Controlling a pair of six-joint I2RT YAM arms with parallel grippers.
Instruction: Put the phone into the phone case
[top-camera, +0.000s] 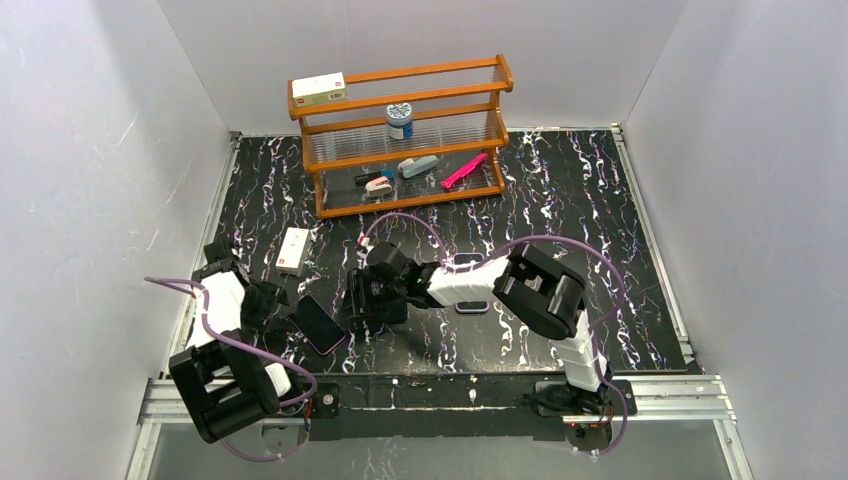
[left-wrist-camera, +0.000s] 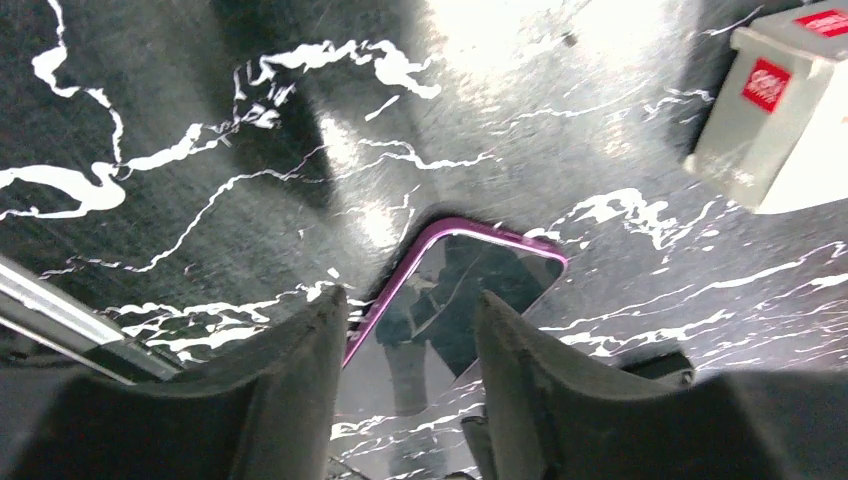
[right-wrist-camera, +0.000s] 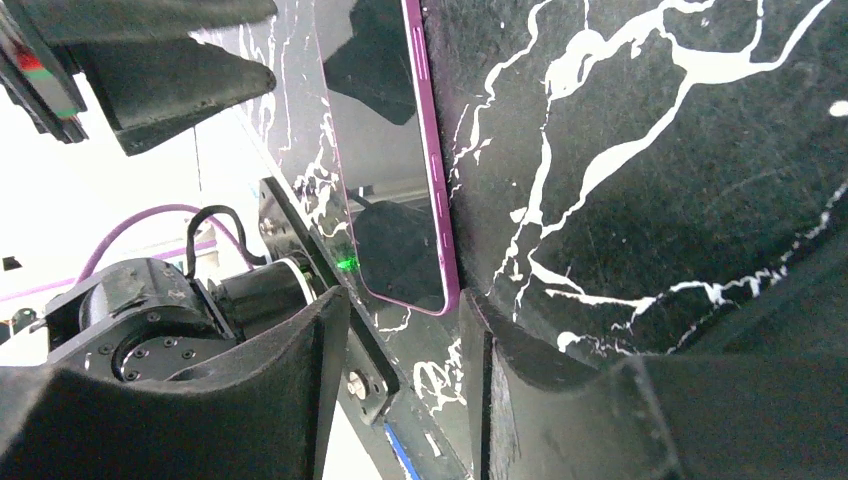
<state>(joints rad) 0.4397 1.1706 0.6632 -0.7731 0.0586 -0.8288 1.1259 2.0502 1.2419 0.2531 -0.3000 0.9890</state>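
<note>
Phone (top-camera: 320, 323) lay flat and uncased on the table (top-camera: 560, 200). The left gripper (left-wrist-camera: 410, 305) at its 9 o'clock and the right gripper (right-wrist-camera: 405, 300) at 3 o'clock both gaped, holding nothing. Everything remained to do; the phone case could not be picked out.

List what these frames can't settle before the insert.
- Phone case: top view, mostly under the right arm; which face is up is unreadable; absent from both wrist views.
- Phone: left wrist view, near end hidden by fingers of the left hand; contact unclear.
- White box: left wrist view, cut off by the right edge.
- Rack items: top view, too small to name.
</note>
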